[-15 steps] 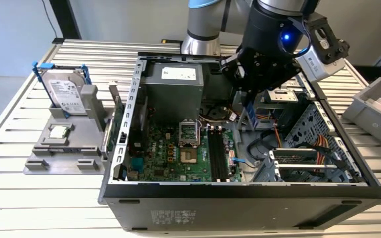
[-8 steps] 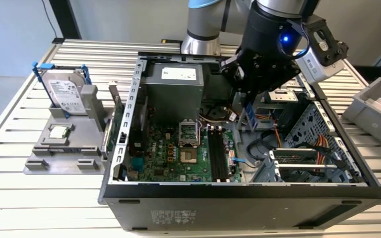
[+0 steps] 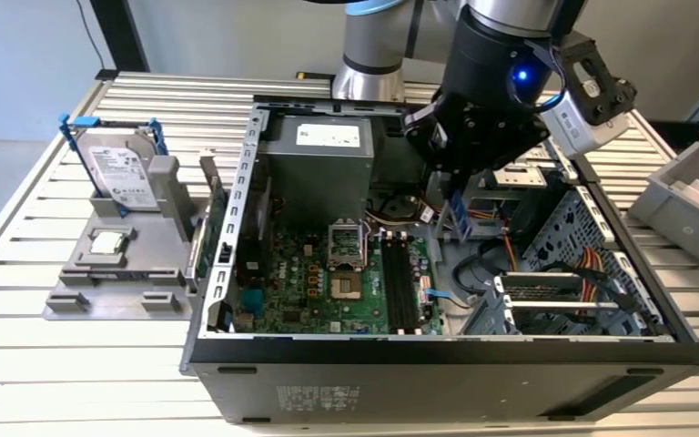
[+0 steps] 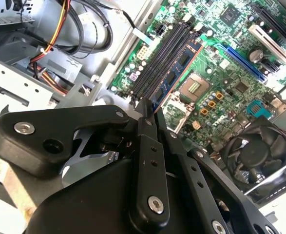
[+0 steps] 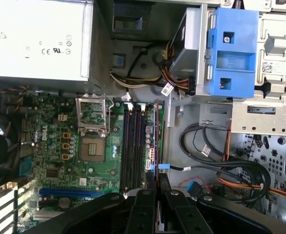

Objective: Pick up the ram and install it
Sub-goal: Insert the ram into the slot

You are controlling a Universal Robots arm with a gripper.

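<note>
My gripper (image 3: pixel 453 202) hangs inside the open computer case (image 3: pixel 222 273), shut on the ram (image 3: pixel 459 220). The ram is a thin board held on edge, pointing down toward the motherboard. In the second wrist view the ram (image 4: pixel 179 70) shows a bluish face with a row of dark chips, running out from the gripper (image 4: pixel 150 109) beside the black memory slots (image 4: pixel 160 56). In the first wrist view the ram (image 5: pixel 156 141) is seen edge-on, just to the side of the slots (image 5: pixel 133 146), above the gripper (image 5: pixel 155 178). It hovers a little above the board.
The power supply (image 3: pixel 319 155) and processor socket (image 3: pixel 343 246) flank the slots. Cables (image 3: pixel 568 273) and a drive cage fill the case on the exterior view's right. A hard drive (image 3: pixel 119 173) and a processor chip (image 3: pixel 106 241) rest in a grey holder outside. A grey bin (image 3: pixel 695 191) stands far right.
</note>
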